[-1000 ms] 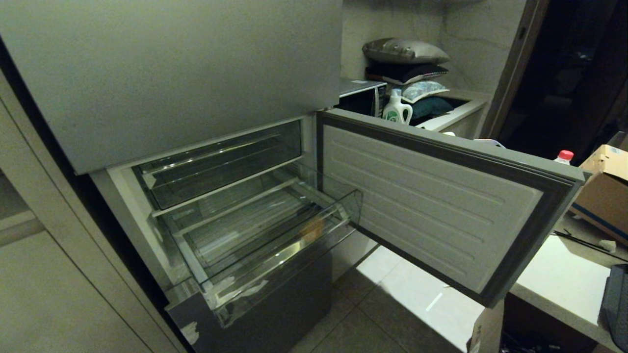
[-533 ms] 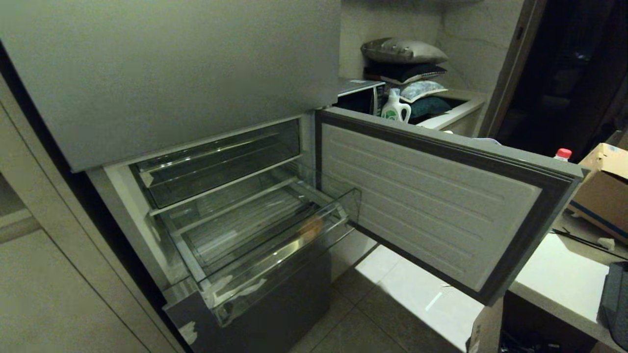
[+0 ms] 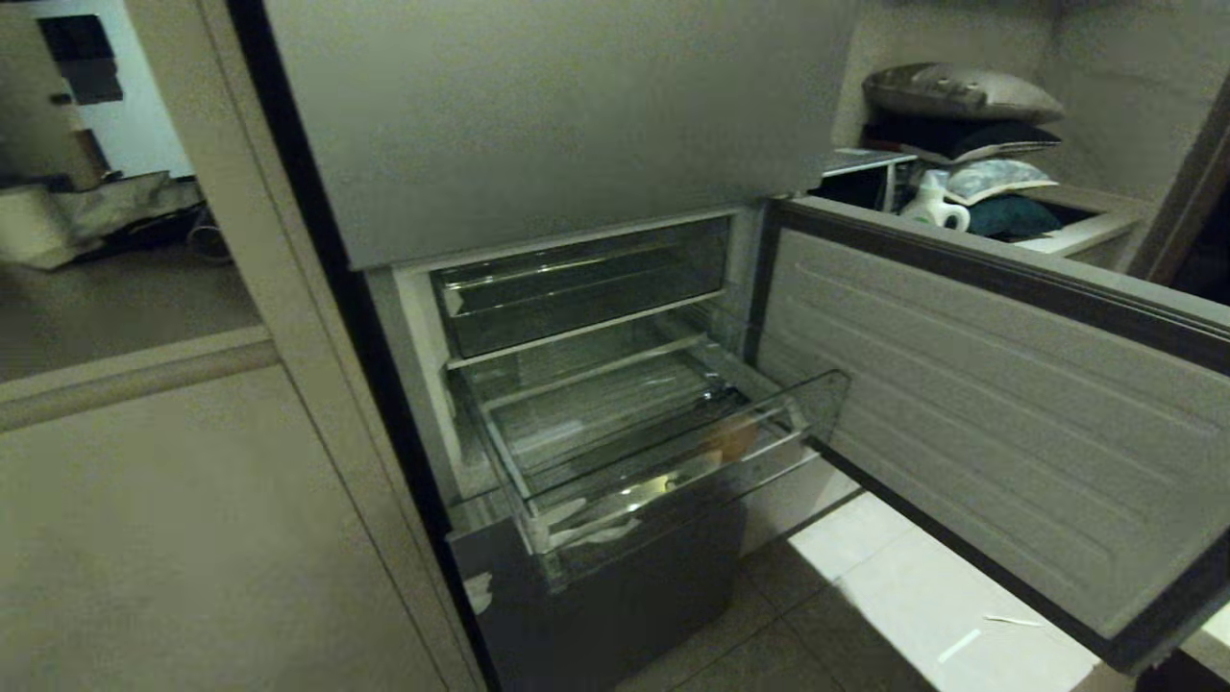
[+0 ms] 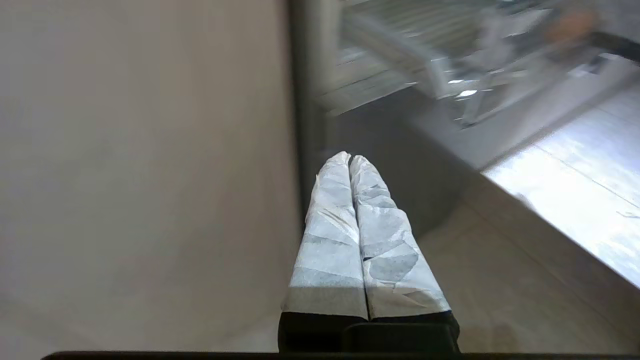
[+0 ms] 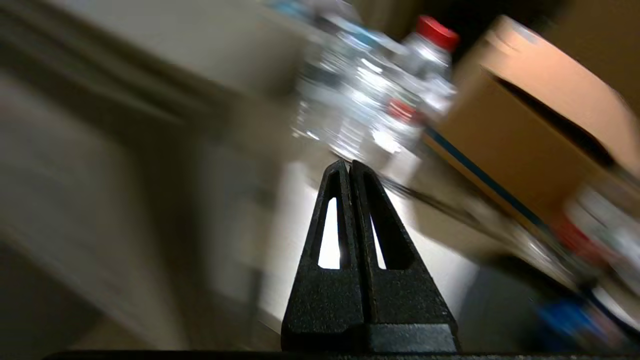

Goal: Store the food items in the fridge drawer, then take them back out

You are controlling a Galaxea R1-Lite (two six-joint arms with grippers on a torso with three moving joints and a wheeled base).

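Left gripper (image 4: 350, 159): taped fingers pressed together, nothing between them. Seen only in its wrist view, low beside the cabinet panel (image 4: 140, 165), pointing along the dark fridge front toward the drawer. Not in the head view.

Right gripper (image 5: 348, 164): black fingers closed tight, empty. Seen only in its wrist view, blurred. Ahead of it, clear bottles with red caps (image 5: 380, 85) and a cardboard box (image 5: 525, 130) on a pale surface.

Floor tiles (image 3: 865, 577) in front of the fridge, one patch brightly lit.

Drawer (image 3: 673, 481): pulled out of the open compartment, clear walls, ribbed floor, glossy front rim catching light. Inside, an orange-brown food item (image 3: 735, 440) sits at the front right corner, just behind the front wall. Cannot tell whether other pieces lie in it.

Fridge door (image 3: 980, 413) swung open to the right, ribbed inner panel facing the drawer.

Above and behind the drawer, a shallower clear tray (image 3: 577, 288) stays pushed in. Upper door (image 3: 538, 115) shut.

Far right, behind the open door: white detergent jug (image 3: 934, 207) and stacked pillows (image 3: 961, 115) on a counter.
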